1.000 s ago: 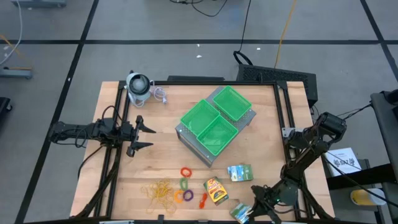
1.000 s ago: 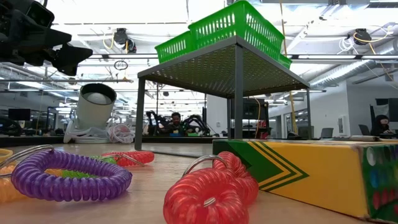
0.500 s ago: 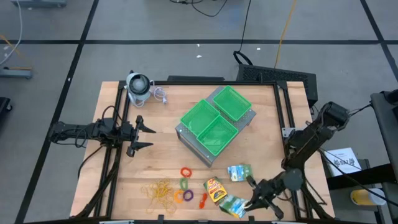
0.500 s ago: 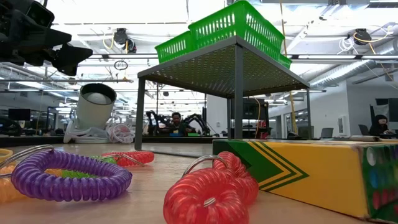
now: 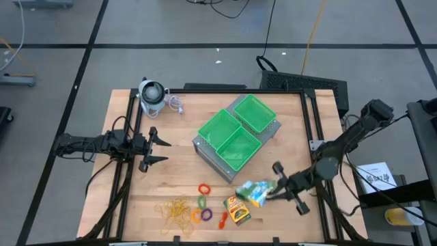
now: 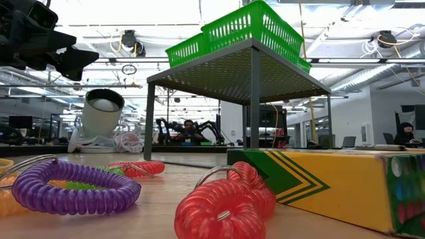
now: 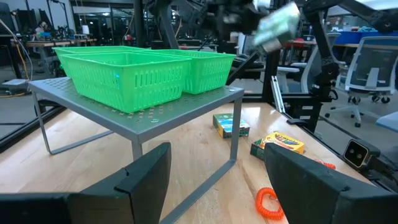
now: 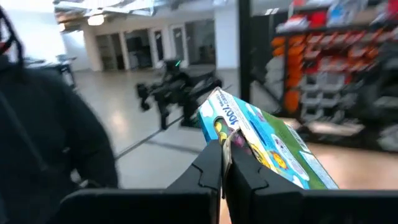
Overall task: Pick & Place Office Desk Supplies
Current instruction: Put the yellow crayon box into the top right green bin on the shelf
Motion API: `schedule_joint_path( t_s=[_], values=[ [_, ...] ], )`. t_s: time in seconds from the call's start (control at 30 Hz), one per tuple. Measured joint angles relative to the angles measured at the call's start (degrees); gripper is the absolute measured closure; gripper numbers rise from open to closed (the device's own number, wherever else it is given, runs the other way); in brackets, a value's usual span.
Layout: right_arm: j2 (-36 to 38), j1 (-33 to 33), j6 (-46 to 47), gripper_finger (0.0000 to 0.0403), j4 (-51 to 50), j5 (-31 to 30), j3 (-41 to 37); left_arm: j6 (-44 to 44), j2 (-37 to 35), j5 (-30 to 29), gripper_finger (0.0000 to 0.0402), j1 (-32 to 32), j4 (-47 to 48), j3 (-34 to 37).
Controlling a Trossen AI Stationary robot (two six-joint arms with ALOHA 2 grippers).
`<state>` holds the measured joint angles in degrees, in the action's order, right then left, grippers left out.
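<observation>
The right gripper has its jaws clamped on one green-teal card box, held clear of the bench near the front right corner of the tray stand; its long axis runs roughly along the bench's width, away from the jaws. The yellow-orange box lies below it. The three green trays look empty. The left gripper waits at the left edge, jaws apart.

Bare wood beside the raised green trays; supplies crowding the near edge.
</observation>
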<state>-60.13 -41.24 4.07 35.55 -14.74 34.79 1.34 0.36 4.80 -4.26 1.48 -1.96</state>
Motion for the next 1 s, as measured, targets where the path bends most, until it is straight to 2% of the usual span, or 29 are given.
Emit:
schedule_joint_path(
  t_s=[0.3,0.53,0.73,1.0],
  values=[
    [12.6,11.0,-13.0,0.0403,-2.6,-0.1,0.0,0.0,0.0,0.0,0.0137,0.0,0.0,0.0],
    [20.8,25.0,-16.7,0.0403,-10.6,0.3,0.0,0.0,0.0,0.0,0.0137,0.0,0.0,0.0],
    [22.1,41.6,-13.6,0.0403,-13.5,15.2,0.0,0.0,0.0,0.0,0.0137,0.0,0.0,0.0],
    [17.7,65.1,-5.1,0.0403,-14.2,37.3,0.1,0.0,0.0,0.0,0.0137,0.0,0.0,0.0]
  ],
)
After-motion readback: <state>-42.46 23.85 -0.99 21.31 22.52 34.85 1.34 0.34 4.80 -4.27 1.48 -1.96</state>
